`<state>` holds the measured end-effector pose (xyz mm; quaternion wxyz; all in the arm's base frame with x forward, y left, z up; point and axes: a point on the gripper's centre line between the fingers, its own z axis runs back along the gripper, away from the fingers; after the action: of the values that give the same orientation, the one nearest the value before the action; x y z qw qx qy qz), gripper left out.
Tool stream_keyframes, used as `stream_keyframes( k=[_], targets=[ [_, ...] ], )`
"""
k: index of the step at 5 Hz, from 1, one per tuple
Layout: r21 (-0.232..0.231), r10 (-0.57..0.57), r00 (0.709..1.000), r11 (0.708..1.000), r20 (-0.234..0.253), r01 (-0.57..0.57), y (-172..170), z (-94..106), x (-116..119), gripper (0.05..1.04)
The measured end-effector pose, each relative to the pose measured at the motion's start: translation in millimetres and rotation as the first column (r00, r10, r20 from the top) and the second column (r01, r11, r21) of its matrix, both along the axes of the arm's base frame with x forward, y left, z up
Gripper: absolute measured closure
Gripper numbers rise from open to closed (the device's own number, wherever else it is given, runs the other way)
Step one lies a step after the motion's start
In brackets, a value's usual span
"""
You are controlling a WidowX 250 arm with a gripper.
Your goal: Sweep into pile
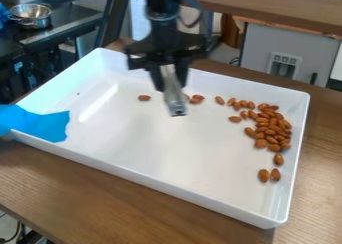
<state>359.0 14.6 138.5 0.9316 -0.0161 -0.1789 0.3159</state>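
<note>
1. The black two-finger claw (171, 85) is clamping a narrow silvery tool (176, 108) above the far middle of the white rectangular tray (147, 143).
2. Brown oval almonds (274, 148) are clustering toward the tray's right wall, others scattering along the far side.
3. A blue sheet (43, 124) is covering the left near corner.

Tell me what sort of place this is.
Probably a robotics lab: a black robot arm hangs over a white rectangular tray of brown almonds on a brown wooden table, with a round silver metal pot behind.
</note>
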Motion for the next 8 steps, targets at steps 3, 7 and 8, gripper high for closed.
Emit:
stream_keyframes(
  k=[3,7,8],
  targets=[
    [0.243,-0.112,0.991,0.961,-0.08,0.128,79.1,-45.0,-3.9,0.705],
    [0.265,-0.101,0.978,0.953,-0.183,0.148,76.7,-69.9,26.9,0.705],
    [0.268,-0.135,0.975,0.947,-0.174,0.178,59.6,-70.8,32.2,0.705]
  ],
)
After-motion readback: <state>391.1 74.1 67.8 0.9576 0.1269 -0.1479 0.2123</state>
